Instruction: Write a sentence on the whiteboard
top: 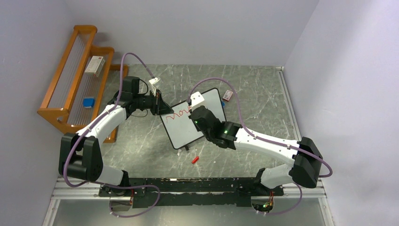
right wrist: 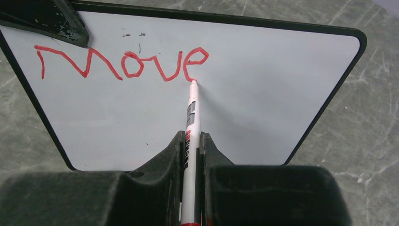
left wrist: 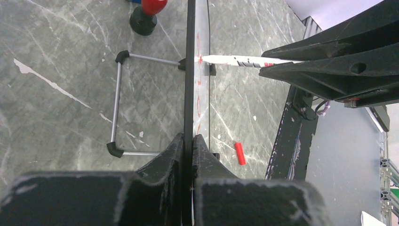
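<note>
Mid-table, the whiteboard (top: pixel 187 129): it stands tilted on its wire stand (left wrist: pixel 117 103), between the two arms; its face is turned to the right arm.
Writing: one word, "Move" (right wrist: pixel 122 63), in red along the board's upper part.
Left gripper (left wrist: pixel 188 146): pinched tight on the thin black frame at the board's far-left corner.
Right gripper (right wrist: pixel 192 146): clamped round the marker (right wrist: pixel 192 108); the tip touches the board at the foot of the "e".
Handling, as judged: light, thin and stiff; the glossy face looks slick, and the wire stand is likely to skid or tip under the pen's push, so it wants bracing.
Where to hold: the frame edge, clear of the writing; never the face, as fresh ink probably smears.
Count: one whiteboard; one marker; one loose red cap (top: pixel 195 159) on the table near the board's near edge; four letters written.
Beyond: one wooden rack (top: pixel 70 80) at the far left.
</note>
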`<state>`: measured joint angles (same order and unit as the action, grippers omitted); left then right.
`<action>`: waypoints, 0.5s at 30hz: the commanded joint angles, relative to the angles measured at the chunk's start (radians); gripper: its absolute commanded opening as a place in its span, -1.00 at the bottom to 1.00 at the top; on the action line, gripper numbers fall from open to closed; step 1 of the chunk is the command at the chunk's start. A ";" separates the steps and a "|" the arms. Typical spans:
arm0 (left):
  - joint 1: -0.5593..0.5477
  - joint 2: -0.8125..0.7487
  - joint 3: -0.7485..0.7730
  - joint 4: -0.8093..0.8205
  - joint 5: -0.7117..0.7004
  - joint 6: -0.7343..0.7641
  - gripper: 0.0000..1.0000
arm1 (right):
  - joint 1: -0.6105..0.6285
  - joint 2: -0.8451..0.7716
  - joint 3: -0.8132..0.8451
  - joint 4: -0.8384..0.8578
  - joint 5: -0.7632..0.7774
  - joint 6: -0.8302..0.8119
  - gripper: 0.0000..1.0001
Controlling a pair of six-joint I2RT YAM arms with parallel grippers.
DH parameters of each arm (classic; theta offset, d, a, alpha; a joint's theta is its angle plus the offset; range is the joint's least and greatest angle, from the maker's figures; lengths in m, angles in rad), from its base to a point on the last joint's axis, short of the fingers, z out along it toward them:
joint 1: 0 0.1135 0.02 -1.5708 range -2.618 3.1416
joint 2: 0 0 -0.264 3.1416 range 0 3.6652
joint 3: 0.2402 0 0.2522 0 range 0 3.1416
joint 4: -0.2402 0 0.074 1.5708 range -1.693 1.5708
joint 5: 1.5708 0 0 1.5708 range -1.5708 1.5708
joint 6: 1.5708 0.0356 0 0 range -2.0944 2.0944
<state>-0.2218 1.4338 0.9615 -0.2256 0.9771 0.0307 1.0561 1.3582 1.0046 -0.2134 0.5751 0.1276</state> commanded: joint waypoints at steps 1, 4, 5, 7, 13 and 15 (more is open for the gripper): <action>-0.037 0.039 -0.021 -0.081 -0.055 0.066 -0.90 | -0.004 -0.001 -0.017 0.004 0.051 0.012 -1.00; -0.037 0.040 -0.021 -0.082 -0.055 0.067 -0.90 | -0.004 -0.001 -0.017 0.021 0.060 0.008 -1.00; -0.037 0.040 -0.020 -0.083 -0.054 0.069 -0.90 | -0.005 -0.001 -0.017 0.026 0.062 0.006 -1.00; -0.037 0.039 -0.021 -0.082 -0.056 0.069 -0.90 | -0.005 -0.001 -0.014 0.031 0.058 0.003 -1.00; -0.037 0.040 -0.020 -0.083 -0.061 0.066 -0.90 | -0.004 -0.037 -0.021 0.036 0.034 -0.002 -1.00; -0.037 0.040 -0.020 -0.084 -0.065 0.065 -0.90 | -0.005 -0.063 -0.029 0.042 0.017 -0.006 -1.00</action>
<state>-0.2234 1.4338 0.9623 -0.2268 0.9779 0.0311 1.0557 1.3479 0.9951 -0.2054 0.5976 0.1284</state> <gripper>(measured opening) 0.100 0.140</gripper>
